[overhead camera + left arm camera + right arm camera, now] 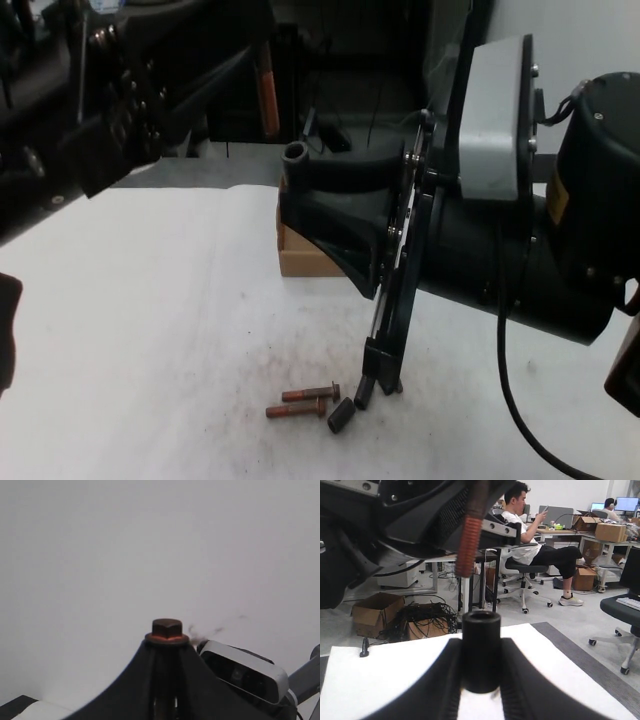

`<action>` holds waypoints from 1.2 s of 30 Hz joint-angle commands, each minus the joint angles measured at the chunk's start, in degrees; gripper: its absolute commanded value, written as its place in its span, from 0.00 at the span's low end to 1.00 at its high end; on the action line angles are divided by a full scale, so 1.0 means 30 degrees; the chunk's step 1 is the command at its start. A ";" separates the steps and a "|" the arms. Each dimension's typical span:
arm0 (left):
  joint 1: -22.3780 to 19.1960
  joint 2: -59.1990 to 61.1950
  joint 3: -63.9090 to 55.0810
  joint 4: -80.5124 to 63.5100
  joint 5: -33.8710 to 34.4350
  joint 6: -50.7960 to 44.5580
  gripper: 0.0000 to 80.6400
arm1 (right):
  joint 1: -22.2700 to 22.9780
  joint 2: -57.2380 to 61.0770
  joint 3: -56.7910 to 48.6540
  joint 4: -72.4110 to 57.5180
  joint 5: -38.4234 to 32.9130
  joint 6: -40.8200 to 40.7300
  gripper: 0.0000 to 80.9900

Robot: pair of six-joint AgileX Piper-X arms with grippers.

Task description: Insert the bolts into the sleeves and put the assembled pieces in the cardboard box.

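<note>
The left gripper [167, 652] clamps a bolt [166, 629], head past its fingertips. The right gripper [481, 655] clamps a sleeve [481, 630] between its fingers, bolt thread just beyond.

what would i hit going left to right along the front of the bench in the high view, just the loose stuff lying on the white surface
two loose bolts lying side by side → loose sleeve → more sleeves partly hidden by the right gripper
</note>
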 commanded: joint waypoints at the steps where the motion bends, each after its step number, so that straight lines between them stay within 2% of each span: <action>1: -0.0245 -0.0042 -0.0059 0.0310 -0.0073 0.0730 0.00 | -0.0036 -0.0007 -0.0077 -0.0375 0.0108 -0.0137 0.01; 8: -0.1172 -0.0042 -0.0059 0.2664 -0.0282 0.3079 0.00 | -0.0036 -0.0007 -0.0077 -0.0375 0.0108 -0.0137 0.01; 16: -0.1133 -0.0042 -0.0059 0.2661 -0.1234 0.3837 0.00 | -0.0036 -0.0007 -0.0077 -0.0375 0.0108 -0.0137 0.01; 29: -0.1066 0.0025 -0.0059 0.5289 -0.0652 0.6410 0.00 | -0.0039 -0.0007 -0.0116 -0.0375 0.0108 -0.0137 0.01; 32: -0.0825 0.0025 -0.0059 0.5258 -0.0648 0.6406 0.08 | -0.0085 -0.0007 -0.0116 -0.0375 0.0108 -0.0137 0.01; 34: -0.0563 0.0025 -0.0059 0.5258 -0.0599 0.6406 0.19 | -0.0120 -0.0007 -0.0116 -0.0375 0.0108 -0.0137 0.01; 36: -0.0369 0.0025 -0.0059 0.5258 -0.0498 0.6301 0.37 | -0.0140 -0.0007 -0.0116 -0.0375 0.0108 -0.0137 0.01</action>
